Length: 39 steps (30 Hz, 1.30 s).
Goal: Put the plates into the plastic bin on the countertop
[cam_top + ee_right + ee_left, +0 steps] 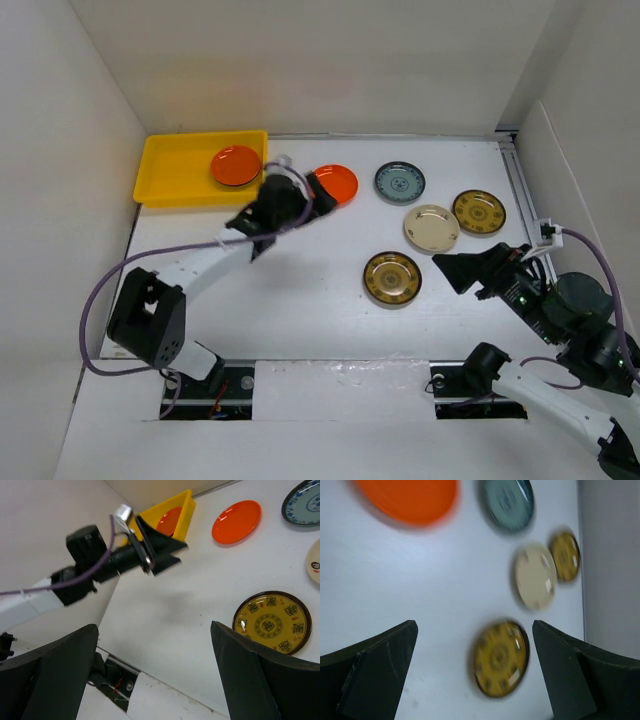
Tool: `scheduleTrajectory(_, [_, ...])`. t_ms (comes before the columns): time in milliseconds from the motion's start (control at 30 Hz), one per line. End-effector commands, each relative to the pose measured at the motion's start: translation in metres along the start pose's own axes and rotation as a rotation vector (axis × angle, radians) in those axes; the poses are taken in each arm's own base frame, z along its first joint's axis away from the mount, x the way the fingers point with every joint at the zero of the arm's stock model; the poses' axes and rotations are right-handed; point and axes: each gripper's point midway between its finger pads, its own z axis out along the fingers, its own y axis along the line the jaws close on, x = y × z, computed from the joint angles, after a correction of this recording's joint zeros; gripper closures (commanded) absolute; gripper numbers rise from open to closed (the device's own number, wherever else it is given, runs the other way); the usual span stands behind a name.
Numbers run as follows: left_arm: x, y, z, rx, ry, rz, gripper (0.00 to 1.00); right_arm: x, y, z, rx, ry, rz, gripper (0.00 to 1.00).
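"Yellow bin (178,168) holds one orange plate (237,165)?"
"Yes; second orange plate (342,182) sits on the counter (300,300) beside it, at the spread, empty left tool (322,193). Right tool (447,268) spread too."

The plastic bin (170,178) was bright yellow, and the plate in the bin (237,165) was plain orange. The second orange plate (340,182), also without any pattern, lay on the white countertop (300,300). The teal plate (400,182) had a pale blue-green pattern inside a dark rim. The cream plate (431,228) was pale, with a few small marks near its edge. The near brown-and-gold plate (392,278) and the far brown-and-gold plate (479,211) were golden yellow with dark brown figures in rings and a dark brown rim. The left gripper (474,626) and the right gripper (154,626) were black.
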Motion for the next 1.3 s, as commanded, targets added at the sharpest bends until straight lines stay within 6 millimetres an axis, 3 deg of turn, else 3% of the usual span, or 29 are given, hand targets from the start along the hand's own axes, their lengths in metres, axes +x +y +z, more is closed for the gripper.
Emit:
scheduleTrajectory(0, [0.116, -0.056, -0.017, 0.256, 0.175, 0.133, 0.0, -0.019, 0.008, -0.007, -0.003, -0.04, -0.001, 0.0])
scheduleTrajectory(33, [0.137, -0.059, -0.019, 0.285, 0.21, 0.15, 0.0, -0.016, 0.006, -0.008, 0.007, -0.029, -0.005, 0.0])
scheduleTrajectory(67, [0.16, -0.048, -0.02, 0.273, 0.253, 0.168, 0.0, -0.018, 0.01, -0.01, -0.012, -0.025, -0.003, 0.0])
scheduleTrajectory(167, [0.202, -0.036, -0.02, 0.288, 0.332, 0.199, 0.0, -0.017, 0.01, -0.018, -0.025, -0.024, 0.008, 0.0])
scheduleTrajectory(400, [0.239, -0.024, -0.012, 0.279, 0.423, 0.211, 0.0, -0.023, 0.006, -0.033, -0.028, -0.053, 0.035, 0.0])
scheduleTrajectory(567, [0.264, -0.011, 0.014, 0.235, 0.493, 0.228, 0.12, -0.011, -0.006, -0.022, 0.015, -0.038, 0.024, 0.0])
scheduleTrajectory(633, [0.266, -0.014, 0.024, 0.232, 0.495, 0.228, 0.21, -0.011, -0.008, -0.02, 0.023, -0.048, 0.025, 0.0])
scheduleTrajectory(733, [0.278, -0.001, 0.035, 0.177, 0.52, 0.213, 0.32, -0.008, -0.009, -0.015, 0.032, -0.038, 0.032, 0.0])
scheduleTrajectory(767, [0.277, -0.003, 0.038, 0.171, 0.512, 0.205, 0.46, -0.006, -0.009, -0.012, 0.039, -0.031, 0.029, 0.0])
scheduleTrajectory(833, [0.279, 0.0, 0.041, 0.158, 0.521, 0.197, 0.61, -0.005, -0.006, -0.009, 0.032, -0.023, 0.038, 0.0])
scheduleTrajectory(933, [0.281, 0.004, 0.043, 0.135, 0.526, 0.201, 0.96, -0.001, -0.006, -0.006, 0.024, -0.017, 0.038, 0.0])
scheduleTrajectory(1067, [0.264, -0.002, 0.039, 0.1, 0.492, 0.235, 1.0, -0.002, -0.002, -0.003, 0.011, -0.017, 0.04, 0.0])
scheduleTrajectory(1133, [0.235, 0.0, 0.039, 0.054, 0.425, 0.237, 1.0, -0.003, -0.001, 0.0, 0.01, -0.018, 0.041, 0.0])
scheduleTrajectory(1233, [0.142, 0.008, 0.035, -0.067, 0.239, 0.174, 1.0, 0.002, -0.002, 0.007, 0.024, -0.003, 0.035, 0.0])
scheduleTrajectory(1267, [0.111, 0.013, 0.021, -0.116, 0.19, 0.139, 1.0, 0.001, 0.002, 0.011, 0.011, -0.005, 0.038, 0.0])
